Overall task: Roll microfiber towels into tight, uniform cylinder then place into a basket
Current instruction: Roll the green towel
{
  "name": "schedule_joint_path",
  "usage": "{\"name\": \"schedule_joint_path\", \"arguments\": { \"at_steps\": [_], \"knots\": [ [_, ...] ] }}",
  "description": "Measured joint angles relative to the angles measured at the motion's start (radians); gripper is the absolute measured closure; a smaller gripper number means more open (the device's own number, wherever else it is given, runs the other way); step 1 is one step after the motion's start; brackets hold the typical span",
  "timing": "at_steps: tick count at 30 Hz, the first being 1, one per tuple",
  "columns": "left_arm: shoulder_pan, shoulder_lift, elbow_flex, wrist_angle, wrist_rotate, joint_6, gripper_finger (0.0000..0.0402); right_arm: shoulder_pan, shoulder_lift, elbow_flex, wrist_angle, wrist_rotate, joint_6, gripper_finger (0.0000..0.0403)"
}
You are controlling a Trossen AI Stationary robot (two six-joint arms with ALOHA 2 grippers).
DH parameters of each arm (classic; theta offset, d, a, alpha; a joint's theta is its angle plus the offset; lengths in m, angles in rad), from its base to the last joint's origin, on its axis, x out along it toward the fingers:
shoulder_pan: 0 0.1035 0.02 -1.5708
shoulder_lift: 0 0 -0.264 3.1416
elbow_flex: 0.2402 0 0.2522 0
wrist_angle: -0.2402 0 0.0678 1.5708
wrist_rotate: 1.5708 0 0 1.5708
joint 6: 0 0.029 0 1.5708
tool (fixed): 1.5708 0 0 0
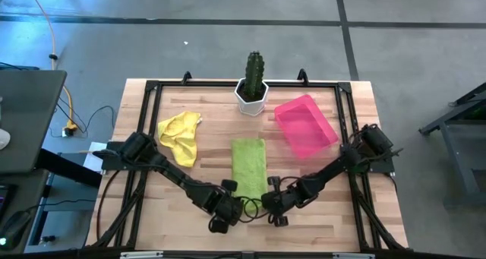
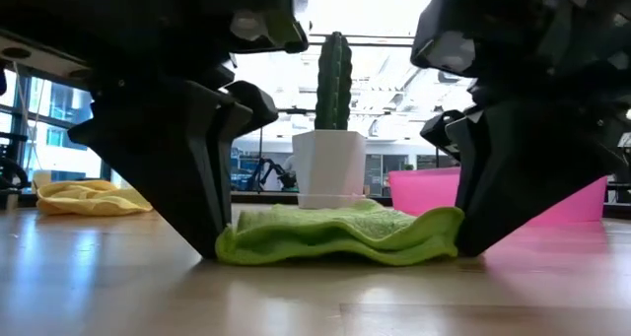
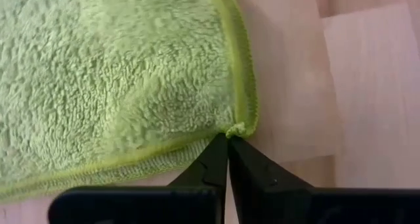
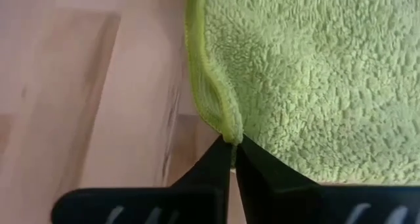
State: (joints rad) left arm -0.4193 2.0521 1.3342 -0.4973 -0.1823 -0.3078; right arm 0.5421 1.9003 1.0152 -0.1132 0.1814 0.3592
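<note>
Claws at near edge of worktop (image 1: pixel 152 213): left claw (image 3: pixel 228 137) pinched shut on one near corner of lime green towel (image 1: pixel 248 164), right claw (image 4: pixel 233 142) on the other. Step: start of roll. Next, probably, left claw opens and lets go of its corner. Beyond: yellow towel (image 1: pixel 179 136) crumpled at left, pink basket (image 1: pixel 305 124) at right, empty.
</note>
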Motion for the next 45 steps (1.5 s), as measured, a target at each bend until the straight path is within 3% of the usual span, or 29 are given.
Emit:
{"name": "schedule_joint_path", "arguments": {
  "at_steps": [11,18,22,28,36,45],
  "knots": [
    [-0.027,-0.021,0.000,-0.008,0.018,-0.001,0.0396,-0.001,0.000,-0.001,0.026,-0.059,0.036,0.0399],
    [-0.048,-0.023,0.000,-0.024,0.025,0.100,0.0338,-0.005,0.000,0.000,0.023,-0.059,0.034,0.0399],
    [-0.054,-0.023,0.000,-0.061,-0.003,0.213,0.0289,-0.005,-0.001,0.000,0.020,-0.059,0.027,0.0399],
    [-0.095,-0.019,0.002,-0.042,-0.160,0.536,0.0246,-0.005,-0.002,0.000,0.020,-0.059,0.027,0.0399],
    [-0.102,-0.015,0.002,0.043,-0.178,0.709,0.0244,-0.005,-0.002,0.000,0.020,-0.058,0.026,0.0399],
    [-0.105,0.027,0.007,0.025,-0.196,0.728,0.0248,-0.005,-0.002,0.001,0.018,-0.056,0.060,0.0399]
  ]
}}
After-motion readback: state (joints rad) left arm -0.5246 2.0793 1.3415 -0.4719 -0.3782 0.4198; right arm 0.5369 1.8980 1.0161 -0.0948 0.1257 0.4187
